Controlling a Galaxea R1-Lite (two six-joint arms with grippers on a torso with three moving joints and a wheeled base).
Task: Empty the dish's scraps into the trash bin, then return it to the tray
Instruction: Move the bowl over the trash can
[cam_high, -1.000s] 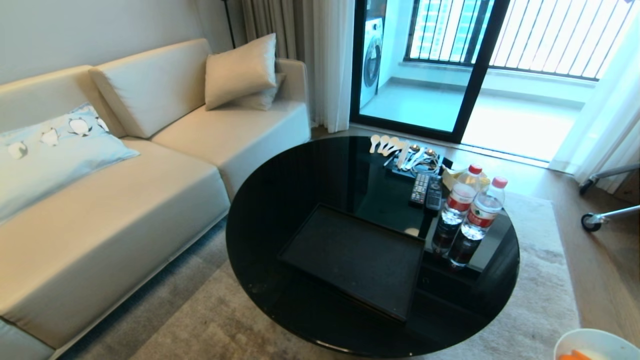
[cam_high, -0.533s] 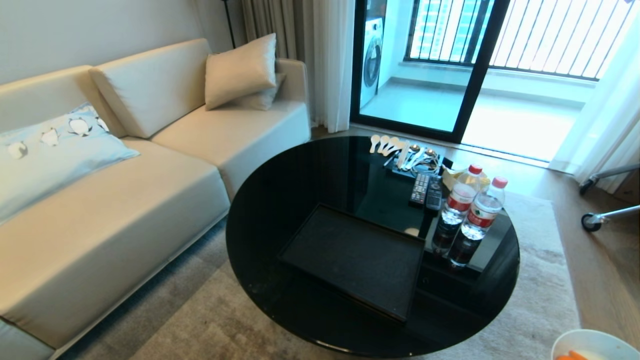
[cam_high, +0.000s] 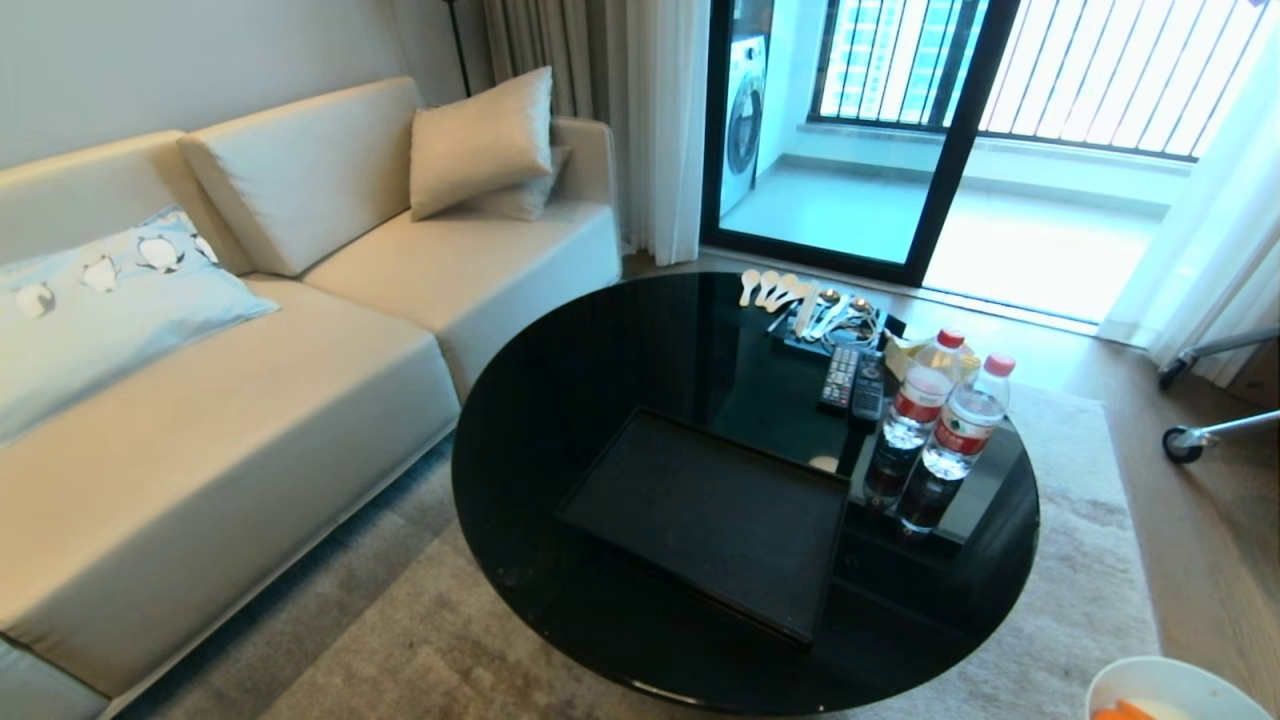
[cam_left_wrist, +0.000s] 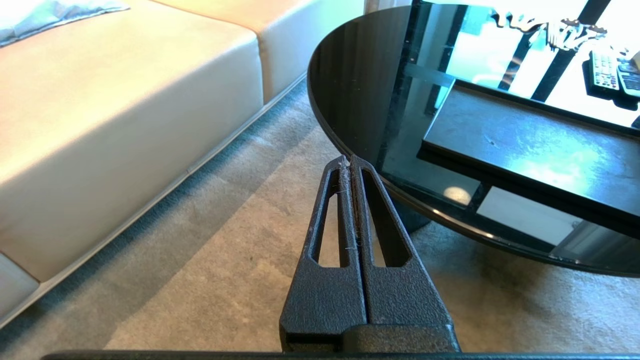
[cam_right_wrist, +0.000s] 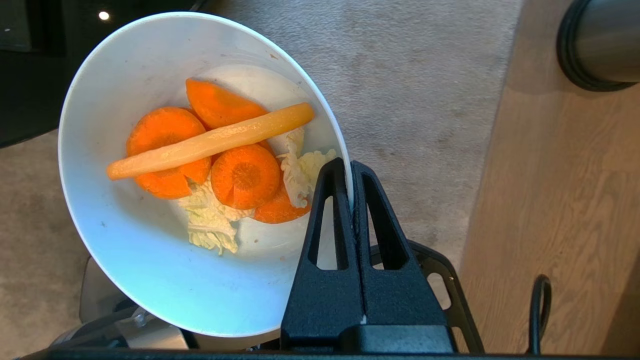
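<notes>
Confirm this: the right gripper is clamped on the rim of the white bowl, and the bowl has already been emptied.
Not quite. The right gripper is clamped on the rim of the white bowl, but the bowl is not empty: the right wrist view shows the scraps, carrot slices and pale vegetable bits, inside.

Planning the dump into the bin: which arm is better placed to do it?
Right. The right gripper is shut on the dish rim, scraps inside. The left gripper is shut, empty, over the carpet beside the table.
</notes>
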